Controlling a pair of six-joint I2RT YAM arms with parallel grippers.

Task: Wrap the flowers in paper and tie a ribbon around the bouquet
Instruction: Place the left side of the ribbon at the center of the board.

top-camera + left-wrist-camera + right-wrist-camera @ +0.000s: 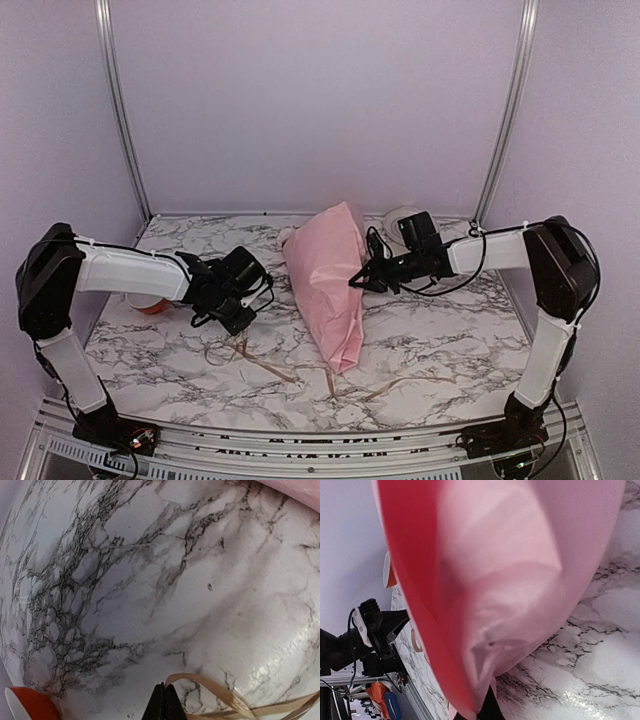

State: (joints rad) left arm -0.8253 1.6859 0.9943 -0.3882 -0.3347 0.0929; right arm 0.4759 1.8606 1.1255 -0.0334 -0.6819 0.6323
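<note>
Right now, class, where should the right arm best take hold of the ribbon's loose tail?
Pinch the ribbon where its tail lies right of the paper cone's narrow tip, coming straight down: it lies flat on the table, so the jaws can straddle its width.

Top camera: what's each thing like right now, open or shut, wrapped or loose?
paper: rolled into a cone, held up by the right gripper.
ribbon: loose on the table, not tied round the paper.
left gripper: shut, seemingly pinching the ribbon's end.
right gripper: shut on the paper's edge.
flowers: hidden, can't tell.
</note>
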